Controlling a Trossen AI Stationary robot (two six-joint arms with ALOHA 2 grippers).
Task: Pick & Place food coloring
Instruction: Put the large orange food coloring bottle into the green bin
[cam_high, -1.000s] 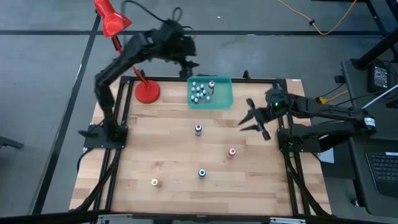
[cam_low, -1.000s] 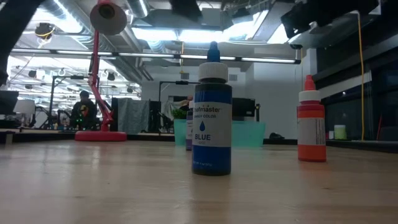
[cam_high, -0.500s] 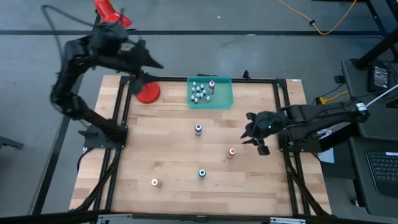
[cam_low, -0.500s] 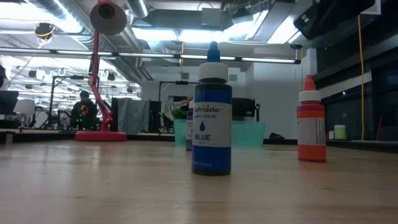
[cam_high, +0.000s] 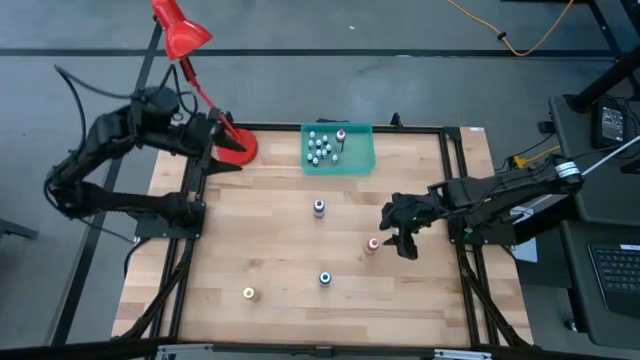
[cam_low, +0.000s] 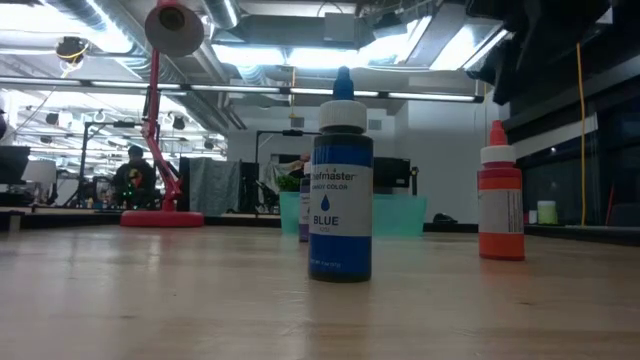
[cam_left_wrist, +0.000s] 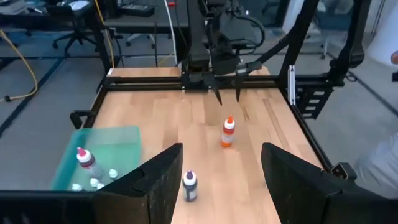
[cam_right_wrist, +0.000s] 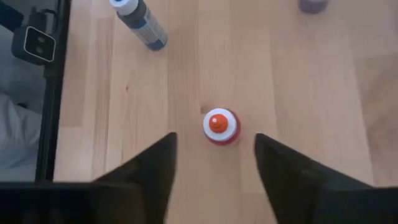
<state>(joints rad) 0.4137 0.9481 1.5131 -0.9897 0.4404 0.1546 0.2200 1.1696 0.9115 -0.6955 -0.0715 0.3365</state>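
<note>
The food coloring is several small bottles. A red-orange one (cam_high: 372, 245) (cam_right_wrist: 221, 126) stands upright on the wood, and my right gripper (cam_high: 397, 238) (cam_right_wrist: 214, 146) hangs open just above and to its right, touching nothing. Purple (cam_high: 319, 207), blue (cam_high: 325, 278) (cam_low: 340, 190) and yellow (cam_high: 248, 293) bottles stand alone on the table. A pink bottle (cam_high: 341, 137) and several tiny whitish ones (cam_high: 317, 148) sit in the teal tray (cam_high: 362, 160). My left gripper (cam_high: 222, 150) (cam_left_wrist: 222, 152) is open at the far left, beside the lamp's base.
A red desk lamp (cam_high: 237, 150) stands on its round base at the far left corner, close to my left gripper. A black frame (cam_high: 455, 215) runs along the table's sides. Bare wood lies between the scattered bottles. People and equipment show in the room beyond (cam_low: 130, 175).
My left arm has drawn back from above the tray's far side toward the table's left edge and now sits beside the lamp's base. My right gripper has gone toward the near edge and a little left, rolling and tipping down, and now hangs by the red-orange bottle. No bottle has moved.
</note>
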